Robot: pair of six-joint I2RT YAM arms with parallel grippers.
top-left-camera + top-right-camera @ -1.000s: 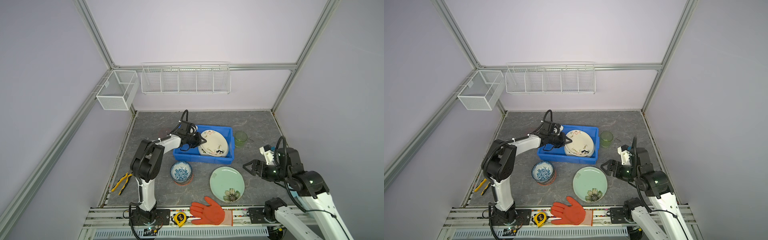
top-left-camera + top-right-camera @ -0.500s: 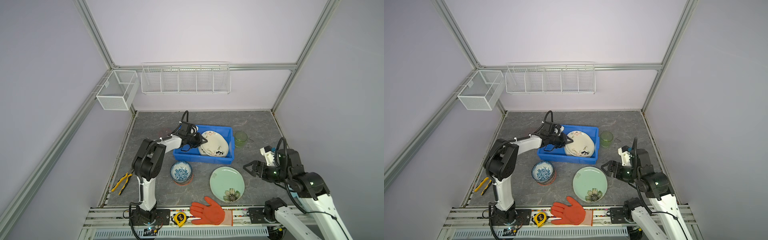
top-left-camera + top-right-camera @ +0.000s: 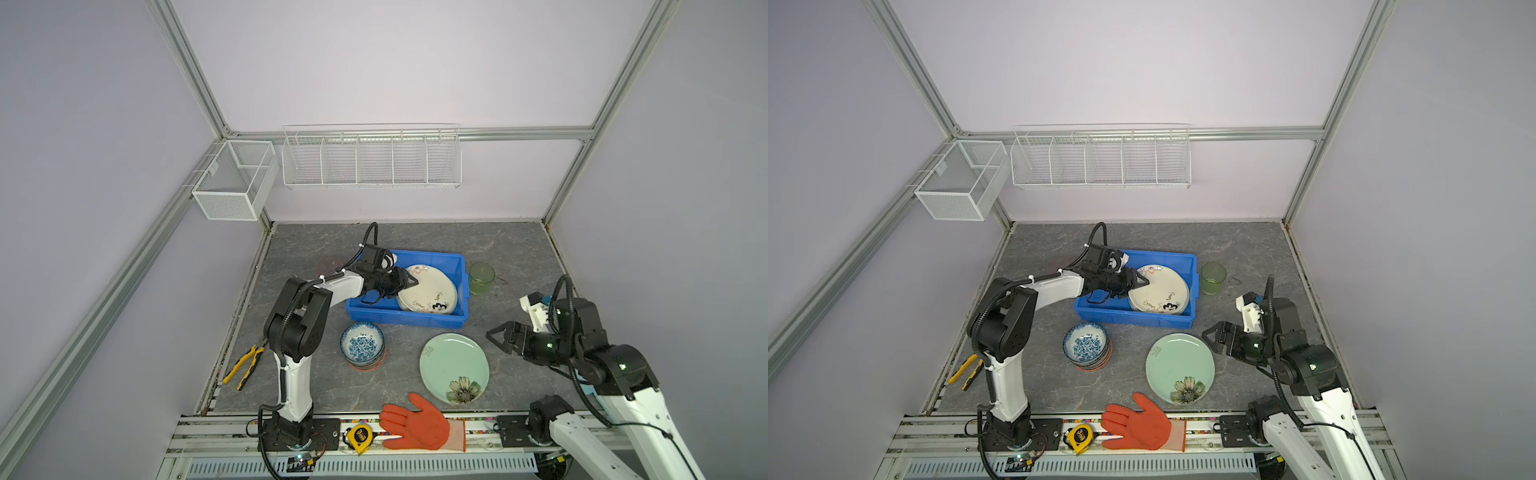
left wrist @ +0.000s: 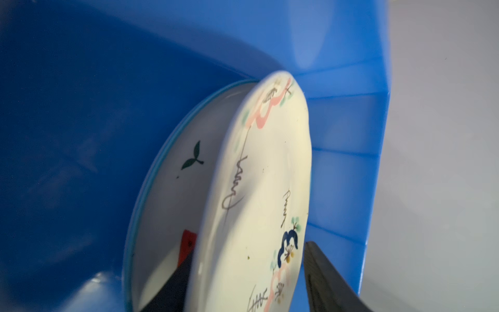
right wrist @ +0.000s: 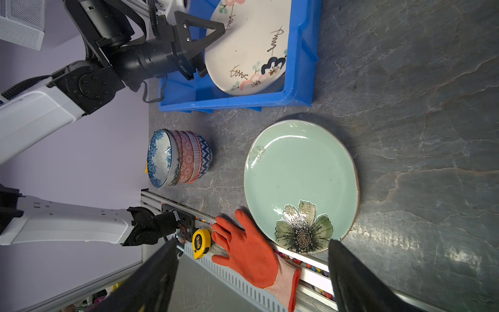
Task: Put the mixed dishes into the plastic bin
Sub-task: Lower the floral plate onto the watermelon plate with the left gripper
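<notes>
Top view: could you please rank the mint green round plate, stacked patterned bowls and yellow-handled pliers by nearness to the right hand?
1. Mint green round plate, beside the right hand.
2. Stacked patterned bowls, mid-table.
3. Yellow-handled pliers, far left.

Grey stone-look tabletop (image 3: 415, 237), blue bin (image 3: 405, 322) mid-back, stacked bowls (image 3: 362, 345) and mint plate (image 3: 453, 361) before it, green cup (image 3: 481, 279), pliers (image 3: 245, 365).

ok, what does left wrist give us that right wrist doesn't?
Only left wrist: a blue-rimmed white plate with leaf and red print, tucked under the floral cream plate. Only right wrist: mint green plate, stacked bowls, orange glove and yellow tape measure, all outside the blue bin, plus the left tool at the cream plate's rim. Both: the floral cream plate inside the blue bin.
</notes>
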